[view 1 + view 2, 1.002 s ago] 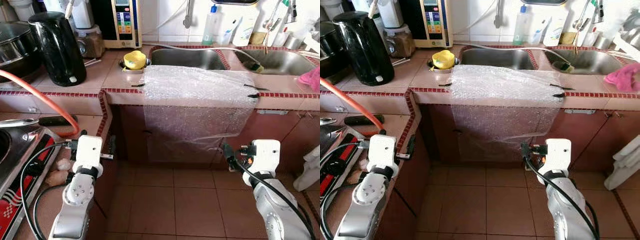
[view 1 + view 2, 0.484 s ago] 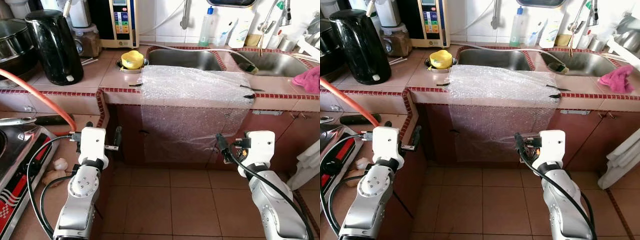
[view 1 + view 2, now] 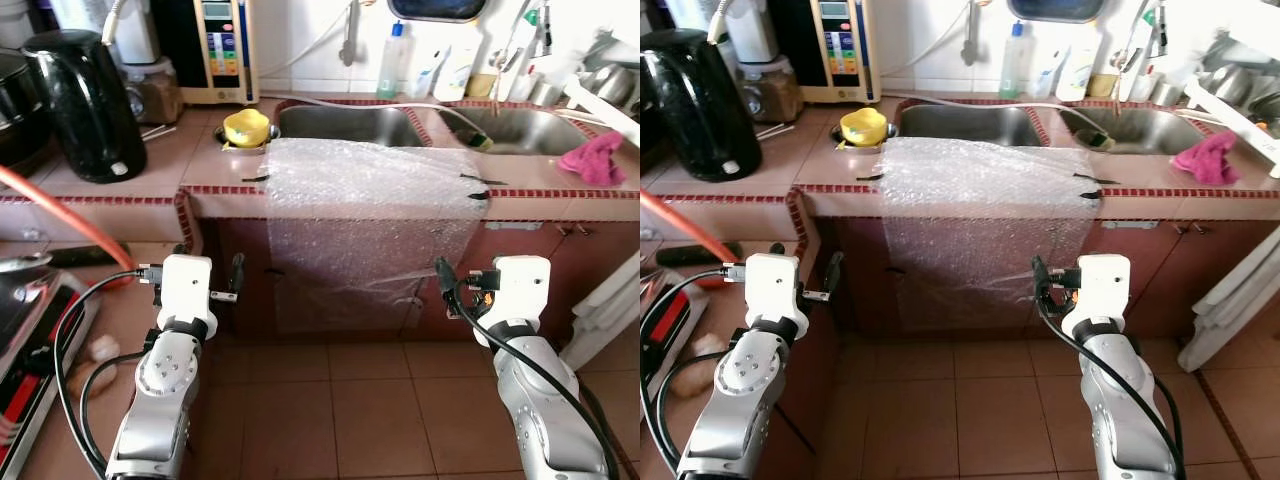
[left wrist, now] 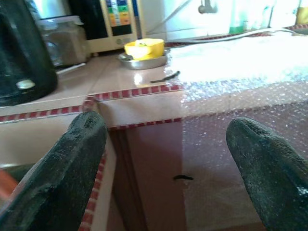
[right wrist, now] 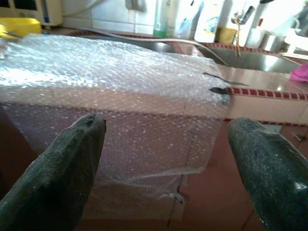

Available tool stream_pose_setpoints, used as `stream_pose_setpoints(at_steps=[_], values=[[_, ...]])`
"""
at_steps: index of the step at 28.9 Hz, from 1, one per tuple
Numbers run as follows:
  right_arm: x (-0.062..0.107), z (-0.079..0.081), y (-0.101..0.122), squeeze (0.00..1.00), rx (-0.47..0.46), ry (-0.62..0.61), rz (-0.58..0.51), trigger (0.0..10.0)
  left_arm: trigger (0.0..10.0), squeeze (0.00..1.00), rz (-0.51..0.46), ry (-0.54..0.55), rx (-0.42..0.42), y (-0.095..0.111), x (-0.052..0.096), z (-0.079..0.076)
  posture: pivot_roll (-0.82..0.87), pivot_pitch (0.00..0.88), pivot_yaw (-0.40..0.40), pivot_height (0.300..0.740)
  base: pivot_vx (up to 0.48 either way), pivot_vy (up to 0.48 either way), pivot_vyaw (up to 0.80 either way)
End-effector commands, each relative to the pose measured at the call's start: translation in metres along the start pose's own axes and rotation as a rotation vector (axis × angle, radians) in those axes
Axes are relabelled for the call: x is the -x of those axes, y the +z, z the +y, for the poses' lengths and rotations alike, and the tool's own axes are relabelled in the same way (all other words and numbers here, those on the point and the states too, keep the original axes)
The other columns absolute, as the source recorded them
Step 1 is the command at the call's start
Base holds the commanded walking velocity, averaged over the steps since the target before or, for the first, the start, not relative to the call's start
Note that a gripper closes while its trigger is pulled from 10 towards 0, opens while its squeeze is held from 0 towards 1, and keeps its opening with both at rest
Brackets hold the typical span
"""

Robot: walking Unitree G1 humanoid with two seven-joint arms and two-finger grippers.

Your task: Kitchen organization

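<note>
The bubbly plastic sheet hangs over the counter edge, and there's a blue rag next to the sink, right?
Not quite. The rag beside the sink is pink, not blue, as the right eye view shows. The bubble wrap does hang over the counter edge.

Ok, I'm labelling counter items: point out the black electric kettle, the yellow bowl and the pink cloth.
black electric kettle (image 3: 85,110), left eye view, body.
yellow bowl (image 3: 246,127), left eye view, top.
pink cloth (image 3: 1206,158), right eye view, middle.

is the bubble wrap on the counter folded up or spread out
Spread out. The bubble wrap lies flat across the counter in front of the sink and hangs over the edge, down the cabinet front.
</note>
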State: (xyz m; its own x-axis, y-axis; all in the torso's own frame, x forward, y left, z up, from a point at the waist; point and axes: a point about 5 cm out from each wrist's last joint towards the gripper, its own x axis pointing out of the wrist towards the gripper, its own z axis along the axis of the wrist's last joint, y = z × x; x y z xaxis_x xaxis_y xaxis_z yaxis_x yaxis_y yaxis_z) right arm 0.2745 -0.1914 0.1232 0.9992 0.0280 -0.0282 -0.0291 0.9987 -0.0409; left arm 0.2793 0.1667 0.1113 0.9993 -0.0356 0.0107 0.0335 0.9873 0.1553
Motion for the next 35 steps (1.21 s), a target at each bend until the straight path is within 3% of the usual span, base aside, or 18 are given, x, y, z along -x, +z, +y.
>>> stream_pose_setpoints(at_steps=[1,35], values=[[-0.0001,0.0013,-0.0015,0.0,-0.02,0.019,0.011,10.0,10.0,0.0,0.011,-0.017,-0.008,-0.0004,-0.0005,-0.0013,0.01,0.0,-0.003,0.74,0.262,0.0,0.0],[-0.0019,0.0099,0.003,0.0,0.012,0.054,-0.028,10.0,10.0,0.0,0.019,-0.061,-0.013,-0.0009,-0.0052,-0.0093,0.0,0.0,0.012,0.74,0.281,0.0,0.0]])
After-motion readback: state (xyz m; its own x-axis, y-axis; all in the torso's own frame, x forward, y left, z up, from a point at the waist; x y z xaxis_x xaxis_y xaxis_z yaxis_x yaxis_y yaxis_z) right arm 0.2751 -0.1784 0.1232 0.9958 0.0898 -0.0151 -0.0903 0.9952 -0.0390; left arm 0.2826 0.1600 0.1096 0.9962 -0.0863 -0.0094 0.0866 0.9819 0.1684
